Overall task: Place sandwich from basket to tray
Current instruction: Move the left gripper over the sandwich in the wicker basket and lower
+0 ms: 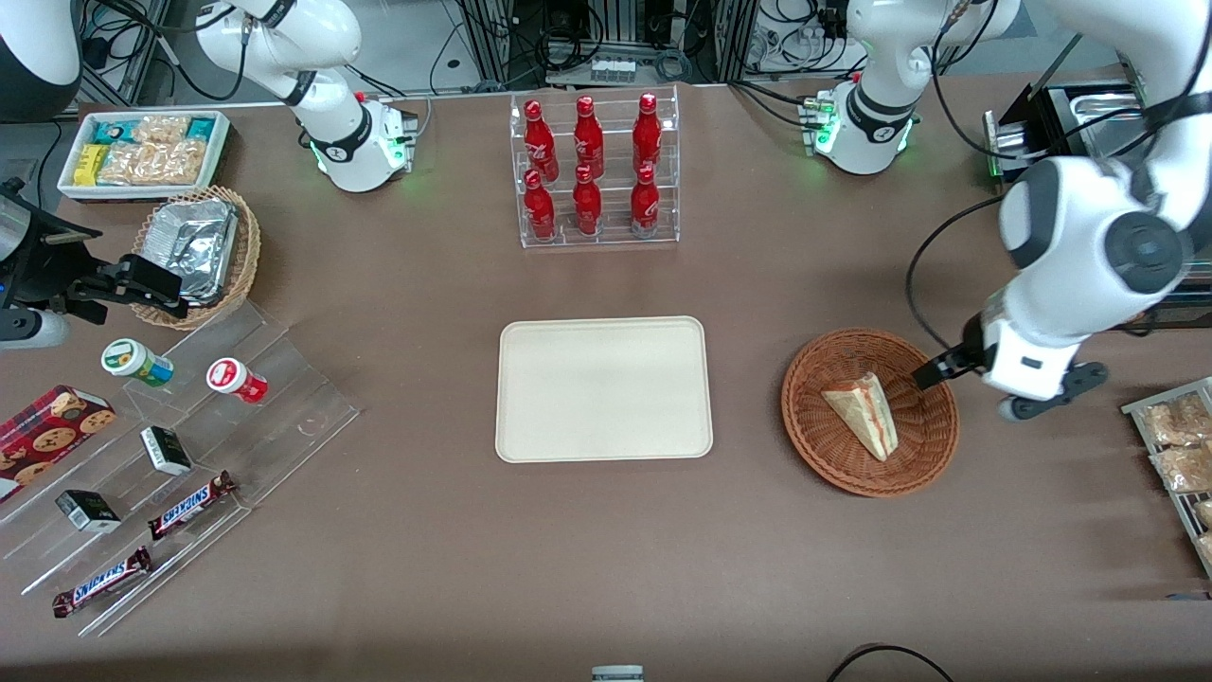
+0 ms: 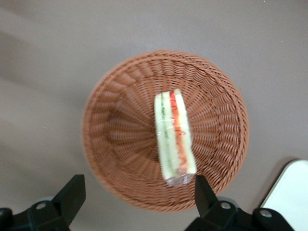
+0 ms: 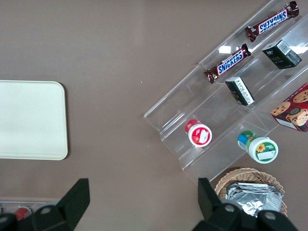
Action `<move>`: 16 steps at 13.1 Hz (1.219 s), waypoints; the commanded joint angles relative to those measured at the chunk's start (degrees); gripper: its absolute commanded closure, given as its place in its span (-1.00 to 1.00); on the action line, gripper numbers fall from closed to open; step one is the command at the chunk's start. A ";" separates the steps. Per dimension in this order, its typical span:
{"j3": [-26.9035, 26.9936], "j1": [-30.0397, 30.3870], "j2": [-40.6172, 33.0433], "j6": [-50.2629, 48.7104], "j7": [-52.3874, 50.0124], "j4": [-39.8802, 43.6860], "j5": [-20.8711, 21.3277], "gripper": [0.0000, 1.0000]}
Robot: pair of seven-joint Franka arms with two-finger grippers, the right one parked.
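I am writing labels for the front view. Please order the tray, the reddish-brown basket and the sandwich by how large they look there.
1. Tray, clearly largest.
2. Basket, round and smaller.
3. Sandwich, smallest, lying inside the basket.

The open gripper hangs over the basket's rim, above these things, so its size does not compare fairly.

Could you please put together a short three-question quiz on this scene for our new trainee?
1. True or false: the sandwich already lies on the tray.
2. Multiple choice: the gripper of the working arm is A) shut on the sandwich, B) open above the basket, C) resting on the tray.
3. Fill in: the clear rack holding red bottles stands ____ from the front camera than the tray.

Key
1. False: the sandwich lies in the basket, and nothing lies on the tray.
2. B: its fingers are spread wide and hold nothing, with the sandwich below them.
3. Farther.
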 commanded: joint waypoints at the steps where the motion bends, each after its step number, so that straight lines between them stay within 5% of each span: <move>1: 0.28 -3.16 2.85 6.78 -8.24 -2.62 0.03 -1.00; 6: 0.54 -3.97 4.08 20.67 -9.94 -11.67 0.12 -1.00; 12: 0.45 -4.05 7.78 24.55 -10.20 -11.77 0.03 -0.93; 13: 0.54 -4.05 7.95 24.65 -11.07 -11.51 0.03 -0.52; 15: 0.45 -4.14 8.48 24.65 -12.22 -9.33 0.03 0.70; 16: 0.36 -4.14 8.83 24.65 -13.18 -8.53 0.12 1.00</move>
